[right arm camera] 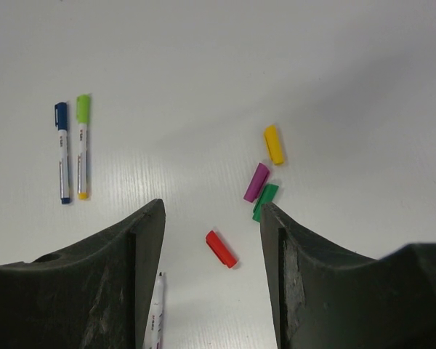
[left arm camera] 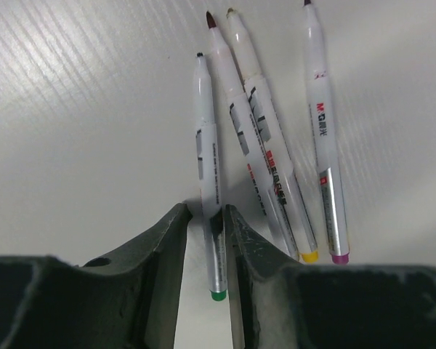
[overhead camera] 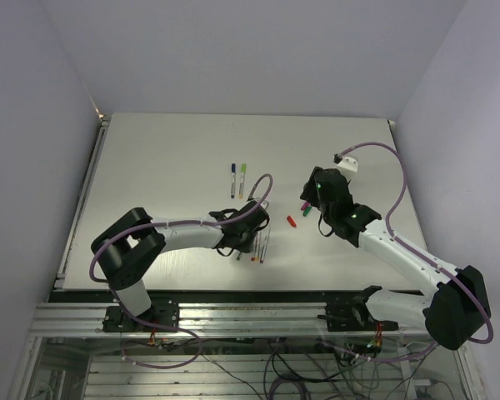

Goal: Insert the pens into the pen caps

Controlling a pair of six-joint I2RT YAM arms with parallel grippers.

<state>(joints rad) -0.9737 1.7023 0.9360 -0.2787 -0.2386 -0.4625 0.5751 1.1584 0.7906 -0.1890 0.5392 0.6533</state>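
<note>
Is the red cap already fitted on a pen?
No, the red cap lies by itself on the table.

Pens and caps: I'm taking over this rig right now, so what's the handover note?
Left gripper: open, jaws narrowly straddling the green-ended white pen lying on the table, beside three other uncapped white pens.
Right gripper: open, empty, over loose plastic caps: red cap, green cap, purple cap, yellow cap.
Done: blue-capped pen, light-green-capped pen.
Left: cap those four.
</note>
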